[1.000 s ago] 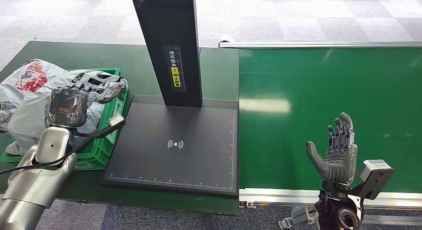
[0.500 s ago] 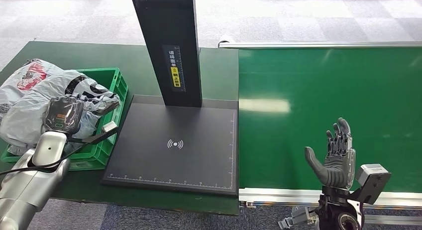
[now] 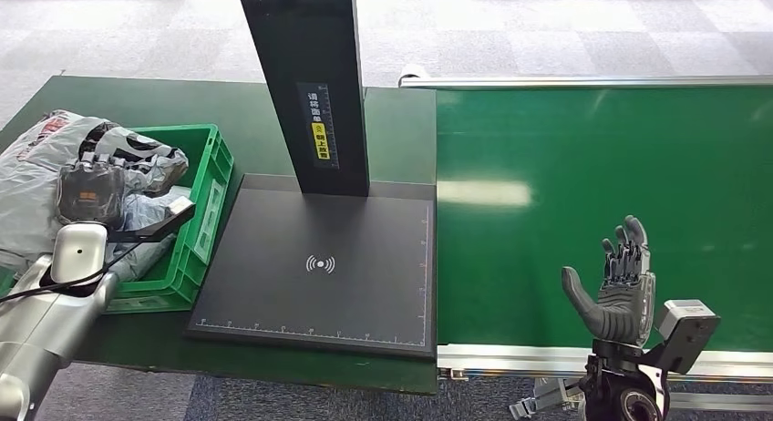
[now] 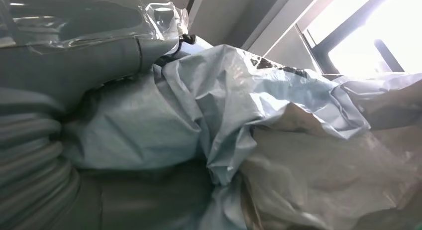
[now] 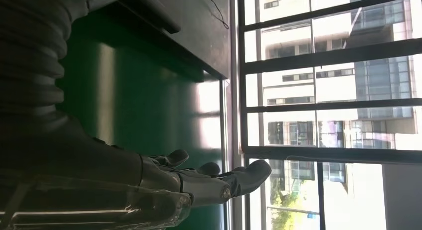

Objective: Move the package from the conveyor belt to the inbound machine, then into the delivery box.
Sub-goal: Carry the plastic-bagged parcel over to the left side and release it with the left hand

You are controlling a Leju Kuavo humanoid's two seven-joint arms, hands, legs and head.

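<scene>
So my left hand (image 3: pixel 88 191) is sitting over the green delivery box (image 3: pixel 206 222) at the left end of the desk (image 3: pixel 399 129), right on top of the grey plastic package (image 3: pixel 137 161). The bag is lying crumpled in the box, with more grey bags (image 3: pixel 32 179) spilling over its far-left side. In the left wrist view the crinkled grey plastic (image 4: pixel 239 115) is pressing right up against my hand (image 4: pixel 74 60), but honestly I can't tell whether my fingers are still gripping it or not, since the hand is seen from the back in the head view and the bag is covering everything up close.

My right hand (image 3: pixel 616 289) is hanging out over the near edge of the green conveyor belt (image 3: pixel 602 166), palm facing left, fingers (image 3: pixel 625 248) spread apart and pointing up, holding nothing. The right wrist view is showing the same thing: fingers (image 5: pixel 219 177) stretched out straight with the green belt (image 5: pixel 149 115) beside them.

Between the two, the black inbound machine (image 3: pixel 319 275) is sitting on the desk with its flat scan pad just right of the box and its tall post (image 3: pixel 310 75) rising at the far side.
</scene>
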